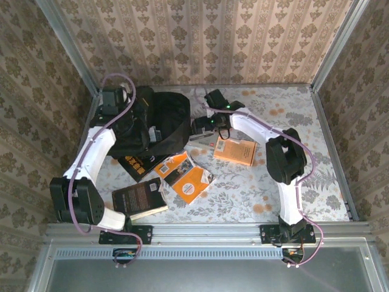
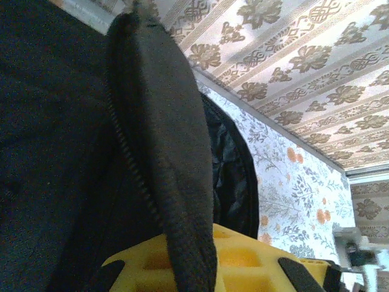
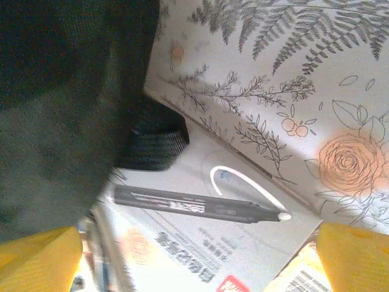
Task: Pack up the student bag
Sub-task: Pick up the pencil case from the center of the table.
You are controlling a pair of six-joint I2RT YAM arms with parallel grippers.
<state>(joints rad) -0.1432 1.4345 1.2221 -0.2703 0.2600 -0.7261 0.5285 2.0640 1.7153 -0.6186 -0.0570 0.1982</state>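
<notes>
The student bag [image 1: 164, 115], a big soft black backpack, lies at the back left of the table. My left gripper [image 1: 141, 121] is shut on its zipped edge; in the left wrist view the black flap [image 2: 164, 152] runs down between the yellow fingers [image 2: 249, 258]. My right gripper [image 1: 203, 126] hovers open just right of the bag. In its wrist view a grey marker pen [image 3: 194, 205] is pictured on a pale marker box between the spread yellow fingertips [image 3: 349, 255], untouched. The bag's fabric [image 3: 61, 109] covers that view's left side.
An orange book [image 1: 234, 149] lies right of the right gripper. Two more orange books [image 1: 185, 175] are fanned out mid-table, beside a black-and-yellow one [image 1: 136, 163]. A black book [image 1: 140, 198] sits near the front edge. Papered walls enclose the table on three sides.
</notes>
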